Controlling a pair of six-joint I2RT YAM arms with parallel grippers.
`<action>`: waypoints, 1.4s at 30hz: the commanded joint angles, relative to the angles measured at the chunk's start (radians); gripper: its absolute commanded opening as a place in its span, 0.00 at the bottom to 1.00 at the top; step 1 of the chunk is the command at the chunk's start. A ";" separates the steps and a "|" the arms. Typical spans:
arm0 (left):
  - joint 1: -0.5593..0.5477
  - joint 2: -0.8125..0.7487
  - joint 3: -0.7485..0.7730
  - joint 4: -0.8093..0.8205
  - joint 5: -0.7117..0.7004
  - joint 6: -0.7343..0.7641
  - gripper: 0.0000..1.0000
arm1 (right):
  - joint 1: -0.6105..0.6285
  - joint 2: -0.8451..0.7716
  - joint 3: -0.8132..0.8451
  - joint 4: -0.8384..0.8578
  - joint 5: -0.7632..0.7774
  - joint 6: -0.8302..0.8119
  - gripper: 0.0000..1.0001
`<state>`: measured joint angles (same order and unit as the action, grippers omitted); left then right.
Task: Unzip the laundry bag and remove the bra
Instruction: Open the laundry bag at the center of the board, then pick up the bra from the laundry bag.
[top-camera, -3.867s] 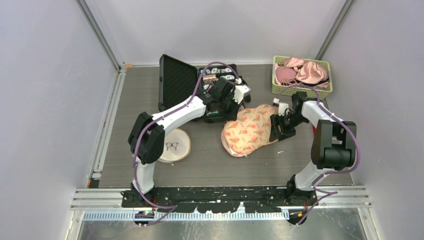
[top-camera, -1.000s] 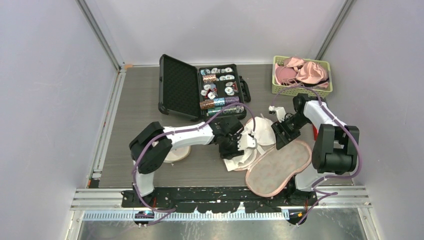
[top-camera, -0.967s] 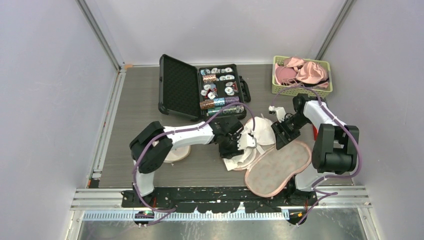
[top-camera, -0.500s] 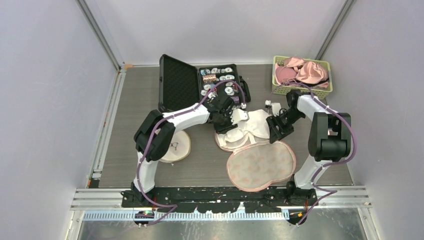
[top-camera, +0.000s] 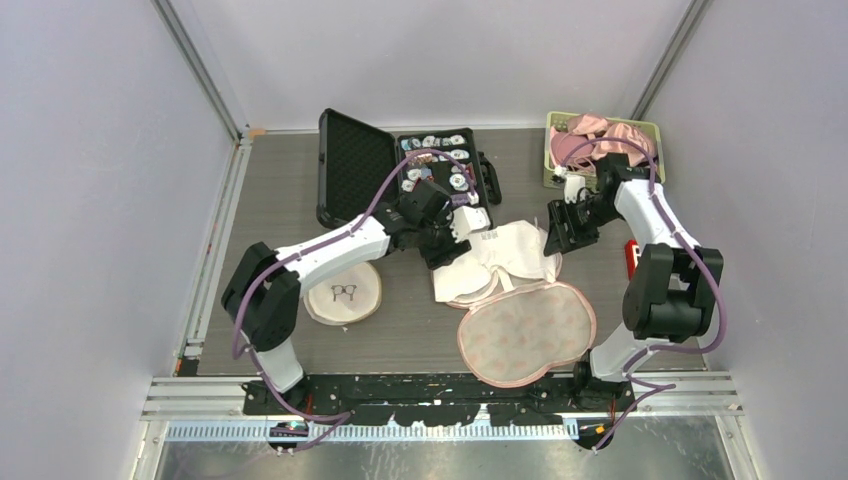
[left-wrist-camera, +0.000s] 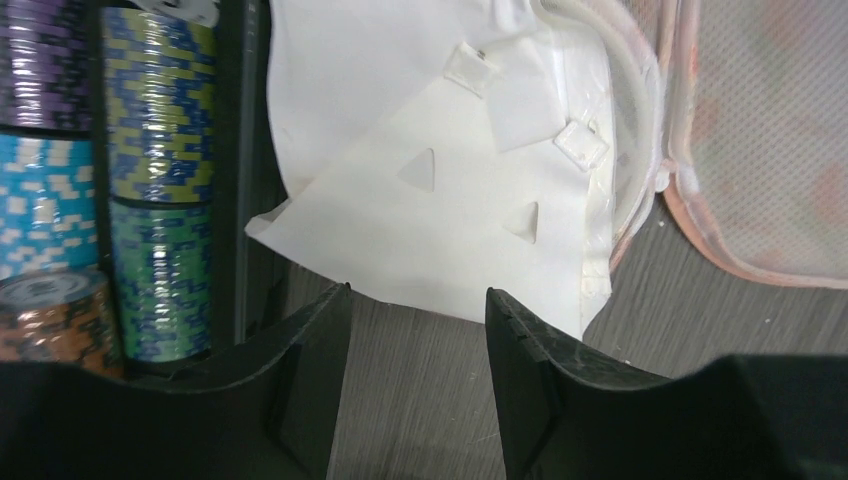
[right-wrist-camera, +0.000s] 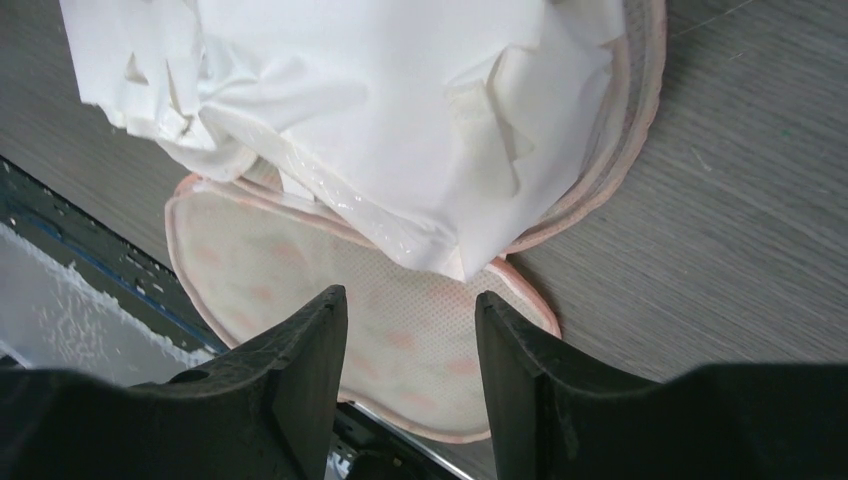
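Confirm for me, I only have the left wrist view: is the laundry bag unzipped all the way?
Observer: Yes. The top view shows the laundry bag opened flat, with one half flipped toward the arms' bases.
Operator: Bra out?
Observer: Not off it. The bra lies on the bag's far half, and the pink rim shows beneath it.
Operator: Right pincer?
Observer: The right pincer is open and empty, at the bra's right end.
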<state>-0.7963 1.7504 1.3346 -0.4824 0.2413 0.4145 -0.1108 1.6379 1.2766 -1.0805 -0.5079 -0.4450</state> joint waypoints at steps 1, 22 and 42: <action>0.009 -0.063 -0.031 0.108 -0.009 -0.095 0.55 | 0.003 0.010 0.035 0.098 0.000 0.136 0.53; 0.032 -0.089 -0.004 0.079 -0.062 -0.078 0.55 | 0.010 0.218 0.050 0.218 0.040 0.258 0.38; 0.038 -0.055 0.065 0.054 0.033 -0.086 0.55 | 0.020 0.034 0.128 0.063 0.049 0.215 0.12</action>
<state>-0.7635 1.7012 1.3422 -0.4374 0.2310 0.3252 -0.1017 1.7145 1.3670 -0.9829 -0.4465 -0.2291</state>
